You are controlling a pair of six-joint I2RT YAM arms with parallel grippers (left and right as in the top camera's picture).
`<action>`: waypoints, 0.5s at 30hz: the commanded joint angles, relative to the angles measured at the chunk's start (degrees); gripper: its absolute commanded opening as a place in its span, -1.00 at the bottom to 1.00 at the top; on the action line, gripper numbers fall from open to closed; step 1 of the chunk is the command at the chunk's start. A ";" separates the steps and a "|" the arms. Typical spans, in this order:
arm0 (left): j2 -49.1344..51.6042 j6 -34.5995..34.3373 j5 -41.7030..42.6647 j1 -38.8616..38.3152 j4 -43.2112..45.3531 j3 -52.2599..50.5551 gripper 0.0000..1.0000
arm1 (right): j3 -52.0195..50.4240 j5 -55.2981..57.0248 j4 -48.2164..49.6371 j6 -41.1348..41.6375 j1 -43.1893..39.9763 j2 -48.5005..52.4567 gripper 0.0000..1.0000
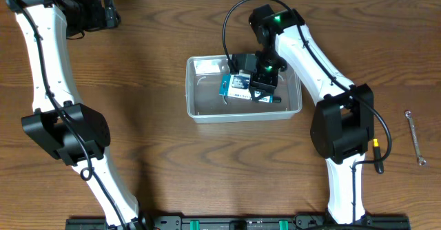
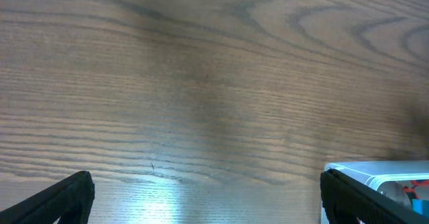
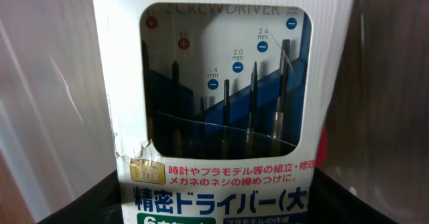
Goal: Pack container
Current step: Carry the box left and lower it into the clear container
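The left pincer (image 2: pixel 208 187) hangs spread and empty, well apart from the container (image 1: pixel 207 106), probably to leave room. The right pincer (image 3: pixel 218 190) pinches the screwdriver box (image 3: pixel 221 117) directly over the container, seemingly to set it inside.

screwdriver box (image 3: pixel 221 177) cropped top, bottom (print partly lost); container (image 2: pixel 375 170) corner only

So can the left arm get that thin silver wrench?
Probably not: the thin silver metal wrench lies far right, beyond the right arm and clear plastic tub, and the left pincer sits far left.
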 commanded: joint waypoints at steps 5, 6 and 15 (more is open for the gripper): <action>-0.26 -0.09 0.52 0.24 -0.17 0.98 0.96 | -2.45 -0.72 1.86 0.50 0.52 -0.04 0.29; -0.24 -0.09 0.52 0.24 -0.17 0.98 0.96 | -2.45 -0.72 1.92 0.50 0.52 -0.04 0.43; -0.24 -0.09 0.52 0.24 -0.17 0.98 0.96 | -2.40 -0.72 2.93 2.27 0.50 -0.07 0.98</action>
